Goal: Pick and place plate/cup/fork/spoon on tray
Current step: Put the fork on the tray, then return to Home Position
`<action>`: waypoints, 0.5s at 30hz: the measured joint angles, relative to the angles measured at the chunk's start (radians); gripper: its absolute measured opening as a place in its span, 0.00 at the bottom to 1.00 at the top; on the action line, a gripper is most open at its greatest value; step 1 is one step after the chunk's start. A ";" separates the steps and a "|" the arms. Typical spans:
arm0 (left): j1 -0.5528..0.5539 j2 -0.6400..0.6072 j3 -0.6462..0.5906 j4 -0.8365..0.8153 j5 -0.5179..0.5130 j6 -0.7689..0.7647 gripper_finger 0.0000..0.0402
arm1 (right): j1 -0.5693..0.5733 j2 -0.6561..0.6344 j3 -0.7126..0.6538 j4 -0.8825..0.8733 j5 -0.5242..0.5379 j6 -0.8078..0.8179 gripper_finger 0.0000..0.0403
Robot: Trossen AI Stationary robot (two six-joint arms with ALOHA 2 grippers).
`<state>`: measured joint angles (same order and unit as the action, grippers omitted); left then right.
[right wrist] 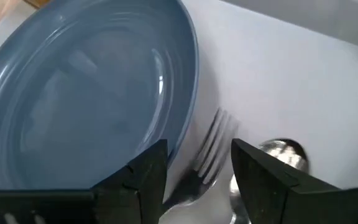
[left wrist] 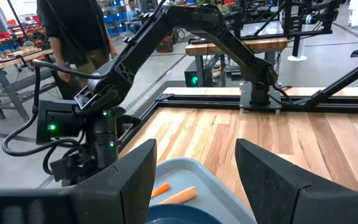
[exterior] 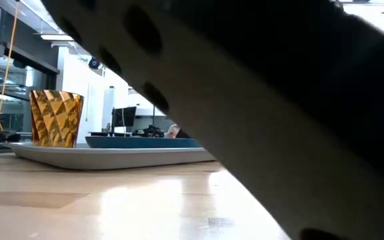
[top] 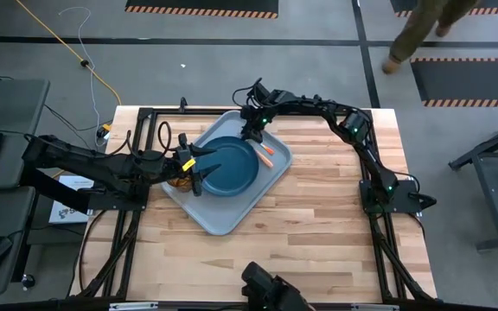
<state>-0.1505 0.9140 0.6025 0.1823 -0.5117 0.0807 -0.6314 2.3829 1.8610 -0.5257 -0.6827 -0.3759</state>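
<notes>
tray (top: 219, 220): big light grey-blue, lies angled at mid-table; we judge it stiff, nothing to grasp here, it is the target.
plate (top: 229, 166): dark blue, sits flat inside the tray; we judge it rigid, smooth and slippery, heaviest item; the raised rim is the only hold.
cup (exterior: 57, 118): amber, faceted, upright on the tray's left end beside the plate; we'd call it light and hard, possibly brittle; pinch across the wall near the top.
fork (right wrist: 211, 152): on the tray floor just beside the plate rim, tines clear in the right wrist view; thin, stiff, lies flat so hard to get under; take it by the orange handle.
spoon (right wrist: 282, 153): bowl next to the fork tines, same handling; handles lie side by side, we risk grabbing both.
right gripper (right wrist: 196, 174): low over fork and spoon, jaws apart, holding nothing.
left gripper (left wrist: 194, 177): over the tray's left end by the plate, jaws wide, empty.
progress: all four items look placed, we judge.
</notes>
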 joint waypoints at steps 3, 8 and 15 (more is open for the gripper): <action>0.000 0.000 0.000 -0.004 0.000 0.000 0.52 | -0.001 0.000 0.000 0.000 0.002 0.001 0.42; 0.000 0.000 0.000 -0.006 0.000 0.000 0.52 | -0.004 0.000 0.021 -0.004 0.003 -0.005 0.42; 0.000 0.000 0.000 -0.006 0.000 0.000 0.52 | -0.024 0.000 0.111 -0.064 0.002 -0.028 0.42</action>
<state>-0.1505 0.9142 0.6025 0.1761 -0.5117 0.0803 -0.6553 2.3825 1.9723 -0.5901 -0.6811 -0.4034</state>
